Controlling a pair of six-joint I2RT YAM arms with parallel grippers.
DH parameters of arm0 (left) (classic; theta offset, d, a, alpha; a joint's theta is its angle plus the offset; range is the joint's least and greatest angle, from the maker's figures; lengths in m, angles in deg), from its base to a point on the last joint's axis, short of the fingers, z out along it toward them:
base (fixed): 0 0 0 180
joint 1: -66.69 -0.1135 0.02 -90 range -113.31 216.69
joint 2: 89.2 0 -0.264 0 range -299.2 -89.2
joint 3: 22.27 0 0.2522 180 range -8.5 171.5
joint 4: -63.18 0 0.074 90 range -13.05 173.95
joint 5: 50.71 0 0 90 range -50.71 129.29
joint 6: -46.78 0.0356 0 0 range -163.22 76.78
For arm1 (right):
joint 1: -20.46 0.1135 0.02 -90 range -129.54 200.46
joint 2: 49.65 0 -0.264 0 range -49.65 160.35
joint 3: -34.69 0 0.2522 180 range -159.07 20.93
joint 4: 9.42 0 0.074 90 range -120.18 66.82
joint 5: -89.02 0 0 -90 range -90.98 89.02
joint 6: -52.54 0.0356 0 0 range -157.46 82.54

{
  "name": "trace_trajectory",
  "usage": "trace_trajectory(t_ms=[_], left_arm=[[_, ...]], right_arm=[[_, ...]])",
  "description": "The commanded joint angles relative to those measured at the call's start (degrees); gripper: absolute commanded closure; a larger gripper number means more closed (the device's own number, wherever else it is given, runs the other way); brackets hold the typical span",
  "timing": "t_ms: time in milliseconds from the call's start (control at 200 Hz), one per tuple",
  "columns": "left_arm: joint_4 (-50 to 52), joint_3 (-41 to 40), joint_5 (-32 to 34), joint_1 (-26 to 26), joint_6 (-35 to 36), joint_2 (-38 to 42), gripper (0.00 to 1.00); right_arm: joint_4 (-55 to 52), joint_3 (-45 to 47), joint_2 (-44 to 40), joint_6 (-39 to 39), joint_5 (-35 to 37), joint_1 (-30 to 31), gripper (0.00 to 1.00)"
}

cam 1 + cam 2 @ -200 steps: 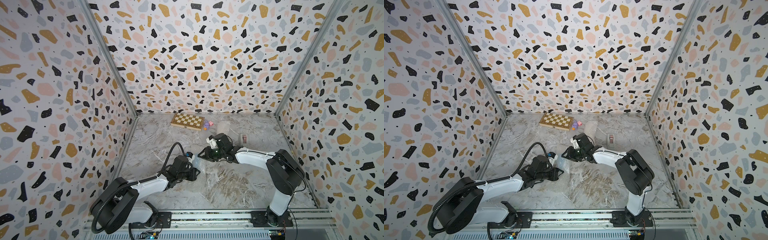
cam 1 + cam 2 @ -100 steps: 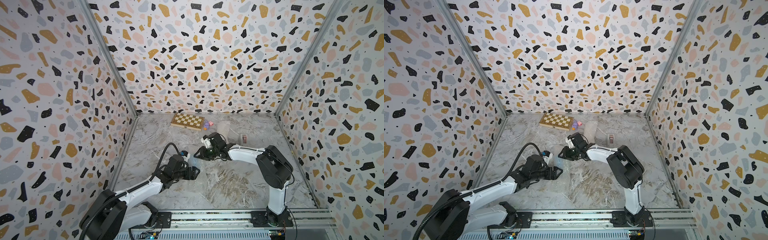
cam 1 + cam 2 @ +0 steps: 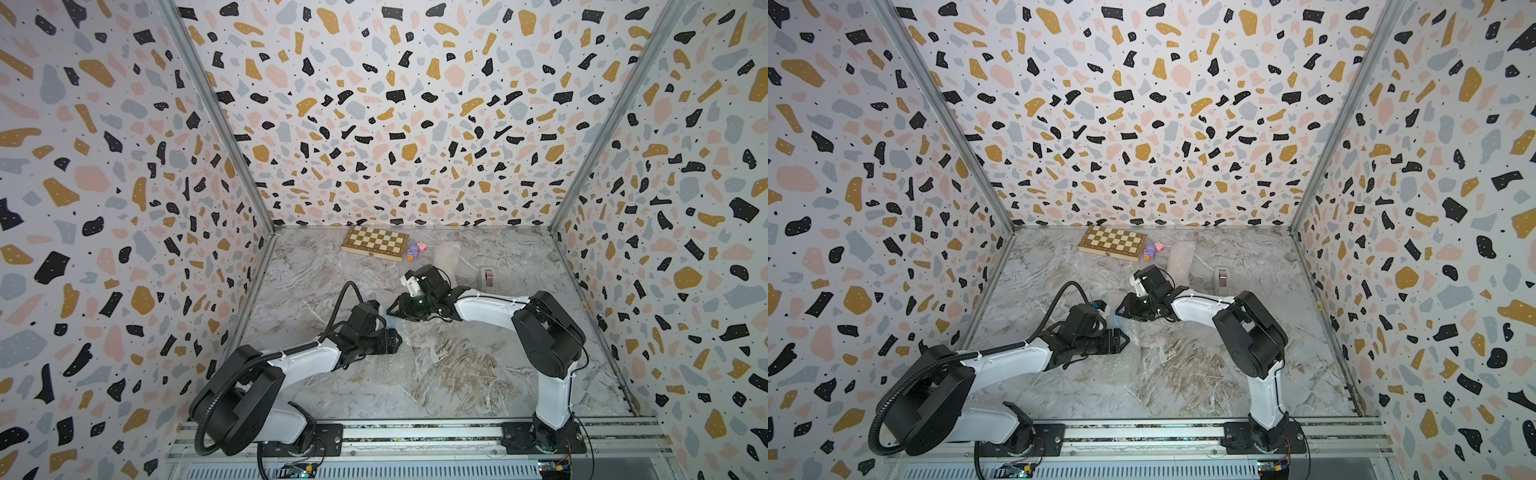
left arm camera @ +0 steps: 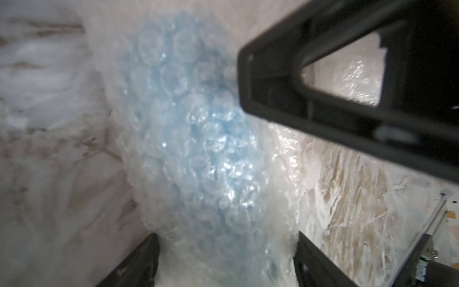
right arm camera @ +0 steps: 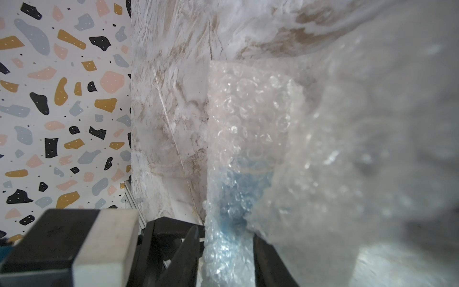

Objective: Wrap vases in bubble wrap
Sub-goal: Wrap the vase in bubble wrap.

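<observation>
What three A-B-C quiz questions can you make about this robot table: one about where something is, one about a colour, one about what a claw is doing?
1. Where is the chessboard?
A) at the back, near the wall
B) at the front edge
C) on an arm

2. What colour is the vase inside the bubble wrap?
A) red
B) light blue
C) green

3. What is the right gripper doing?
A) hanging open
B) pinching the chessboard
C) clamped on the wrapped vase

Answers:
1 A, it lies near the wall in both top views.
2 B, blue shows through the bubbles.
3 C, its jaws squeeze the wrapped vase in the right wrist view.
</observation>
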Motion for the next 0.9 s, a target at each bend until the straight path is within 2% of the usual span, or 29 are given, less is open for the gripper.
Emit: trace_trajectory(t_ms=[0,105,220,345,430,726,896], left_arm=[[-3.69,-0.87,3.98,0.33,1.52,-0.55,0.27],[-5.06,-0.91,1.63,-0.13,3.28,-2.51,0.37],[-8.81,-2.57,0.06,-0.94,3.53,-3.24,0.54],[-8.47,-2.54,-1.47,-1.14,4.44,-3.87,0.56],[-8.56,-2.71,-3.10,-1.12,5.12,-3.94,0.63],[-7.41,-1.05,-8.06,-1.10,8.98,-4.63,0.64],[-9.81,-0.05,-12.40,-1.10,9.31,-6.27,0.63]], right_arm=[[-1.72,-0.52,-1.44,0.23,1.04,0.39,0.62],[-1.70,-0.34,-1.66,0.17,1.03,0.31,0.63],[-1.57,0.67,-2.53,0.33,1.44,0.13,0.63],[-1.70,0.83,-3.73,0.22,1.61,-0.21,0.62],[-2.41,0.67,-5.20,-0.32,2.25,-0.56,0.62],[-8.87,3.33,-16.34,-4.84,5.17,-5.89,0.50],[-14.78,6.24,-24.87,-9.51,7.13,-16.16,0.48]])
